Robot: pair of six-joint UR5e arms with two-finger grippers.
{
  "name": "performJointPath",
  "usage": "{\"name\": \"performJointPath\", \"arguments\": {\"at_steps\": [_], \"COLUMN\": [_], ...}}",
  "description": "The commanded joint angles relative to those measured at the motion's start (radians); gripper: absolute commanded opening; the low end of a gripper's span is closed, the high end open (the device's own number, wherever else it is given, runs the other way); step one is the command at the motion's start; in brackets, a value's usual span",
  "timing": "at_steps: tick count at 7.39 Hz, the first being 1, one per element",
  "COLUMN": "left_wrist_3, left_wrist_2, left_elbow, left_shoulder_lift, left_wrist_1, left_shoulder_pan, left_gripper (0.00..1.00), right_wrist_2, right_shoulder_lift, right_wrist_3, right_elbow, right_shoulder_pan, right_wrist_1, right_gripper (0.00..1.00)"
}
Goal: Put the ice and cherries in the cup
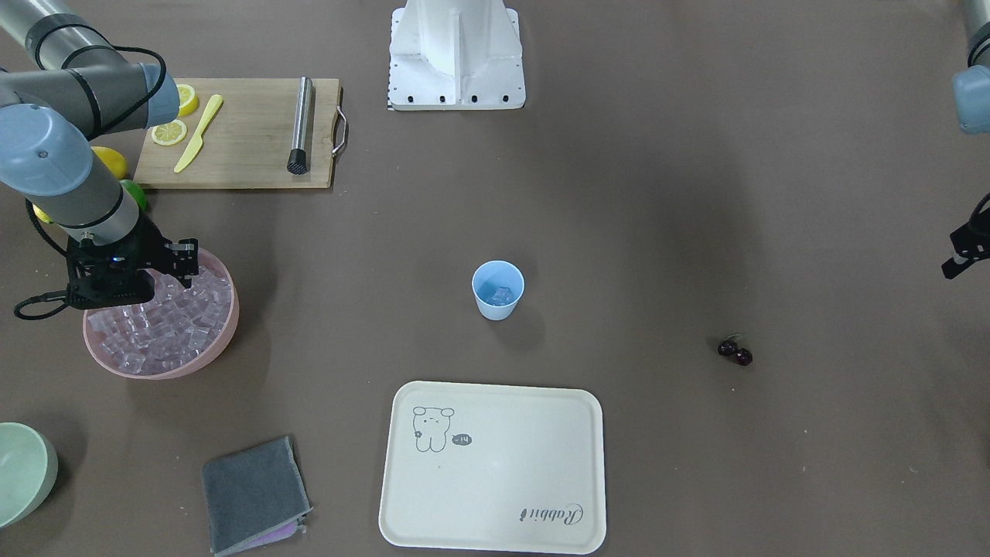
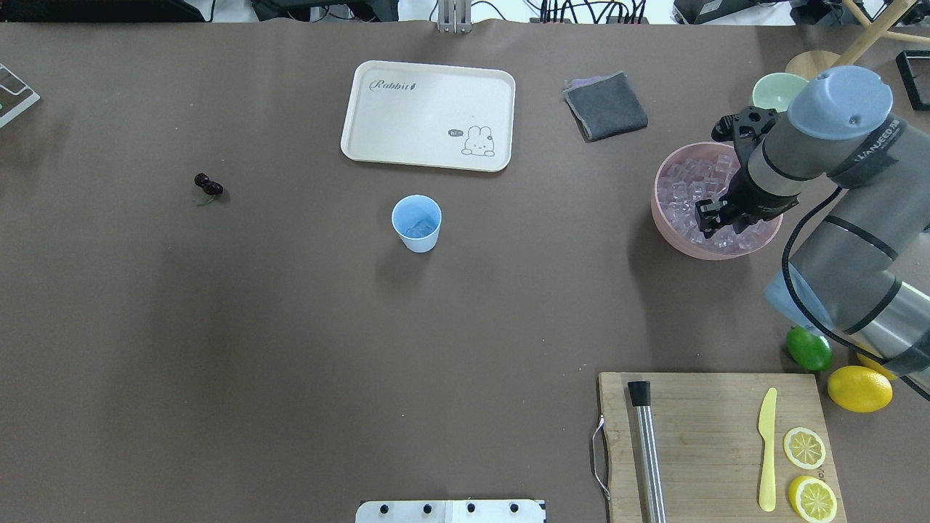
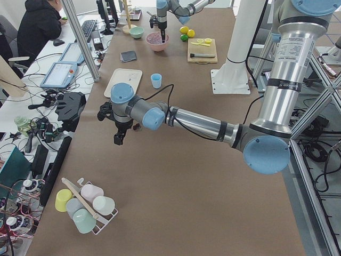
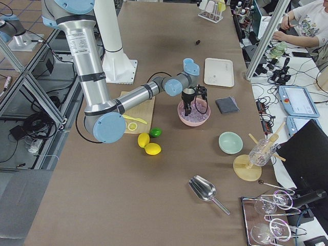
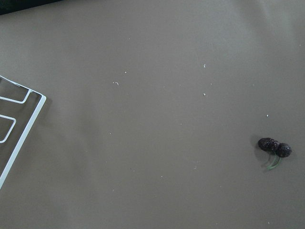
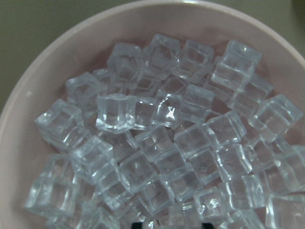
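Hovering over the pink bowl, the right gripper had its fingers spread above the ice. The cup stood mid-table with some ice inside. The cherries lay well apart from it. The left gripper was empty, but I could not tell whether it was open or closed.

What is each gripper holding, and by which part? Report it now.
Nothing seen held. The right gripper hangs open over the ice in the pink bowl, no cube between its tips. The cherries lie on the table, apart from the left gripper.
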Motion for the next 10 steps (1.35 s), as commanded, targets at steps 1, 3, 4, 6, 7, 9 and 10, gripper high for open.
{"name": "performJointPath", "arguments": {"at_steps": [1, 3, 4, 6, 7, 9, 10], "left_wrist_3": [0.001, 0.0, 0.0, 0.0, -0.003, -0.003, -0.003], "left_wrist_2": [0.0, 0.0, 0.0, 0.0, 0.0, 0.0, 0.0], "left_elbow": [0.0, -0.001, -0.001, -0.004, -0.004, -0.004, -0.001], "left_shoulder_lift": [0.001, -0.001, -0.001, 0.001, 0.001, 0.004, 0.004], "left_wrist_1": [0.0, 0.0, 0.0, 0.0, 0.0, 0.0, 0.0], "left_shoulder_pan": [0.0, 0.0, 0.0, 0.0, 0.0, 0.0, 0.0], "left_gripper": [0.98, 0.98, 0.98, 0.98, 0.98, 0.98, 0.98], "right_wrist_2": [-0.01, -0.01, -0.018, -0.036, -0.038, -0.015, 0.003], "right_shoulder_lift": [0.0, 0.0, 0.001, -0.014, -0.035, -0.025, 0.027], "right_wrist_3": [-0.003, -0.003, -0.003, -0.004, -0.001, 0.003, 0.005], "right_elbow": [0.0, 0.001, 0.001, 0.003, 0.001, 0.076, 0.095], "right_shoulder_pan": [-0.001, -0.001, -0.001, -0.008, -0.011, 0.014, 0.027], "right_wrist_1": [0.0, 0.0, 0.0, 0.043, 0.081, 0.03, -0.042], "right_gripper": [0.38, 0.24, 0.21, 0.06, 0.0, 0.0, 0.0]}}
